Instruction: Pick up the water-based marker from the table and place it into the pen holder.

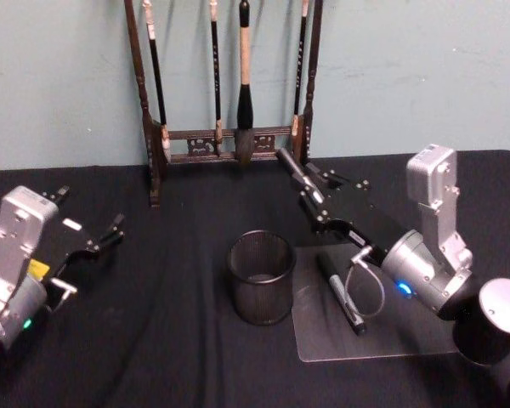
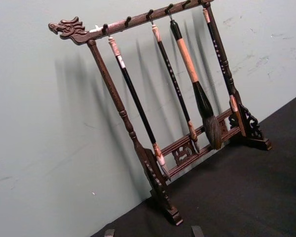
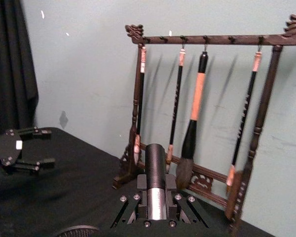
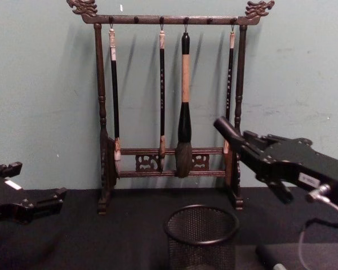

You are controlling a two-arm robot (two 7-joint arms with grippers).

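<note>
My right gripper hangs above the black table, to the right of and behind the pen holder. It is shut on a dark water-based marker that points up and back towards the brush rack. The right wrist view shows this marker as a black barrel with a silver band, clamped between the fingers. In the chest view its tip is higher than the mesh pen holder. A second black marker lies on a clear sheet. My left gripper is parked open at the far left.
A tall dark wooden brush rack with several hanging brushes stands at the back against the wall. The clear plastic sheet lies right of the pen holder, under my right arm. Black cloth stretches bare between the left gripper and the holder.
</note>
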